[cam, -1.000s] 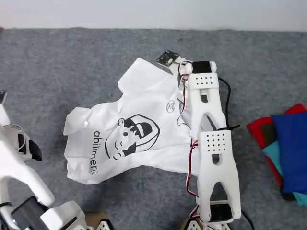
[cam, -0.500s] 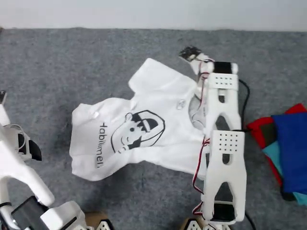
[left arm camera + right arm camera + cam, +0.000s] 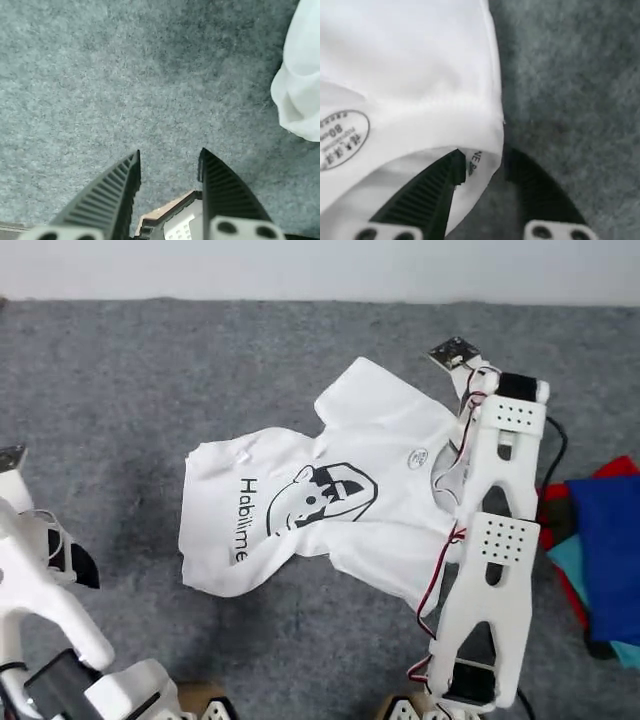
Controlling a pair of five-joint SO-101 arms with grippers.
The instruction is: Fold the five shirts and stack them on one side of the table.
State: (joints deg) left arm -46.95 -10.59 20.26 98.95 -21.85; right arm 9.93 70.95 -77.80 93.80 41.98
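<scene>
White T-shirt sprawls crumpled mid-table; left gripper, eight o'clock, spread above grey carpet; right gripper opens at its collar at three o'clock. Likely light, limp, drapey: best held at shoulders or hem corners

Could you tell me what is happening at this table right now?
The right hand is opening at the collar of the white shirt and has been dragging it across the grey table toward the pile of coloured shirts on the right. The shirt lies face up, rumpled and not yet folded. The left hand hangs open over bare table beside the shirt's edge, touching nothing.
</scene>
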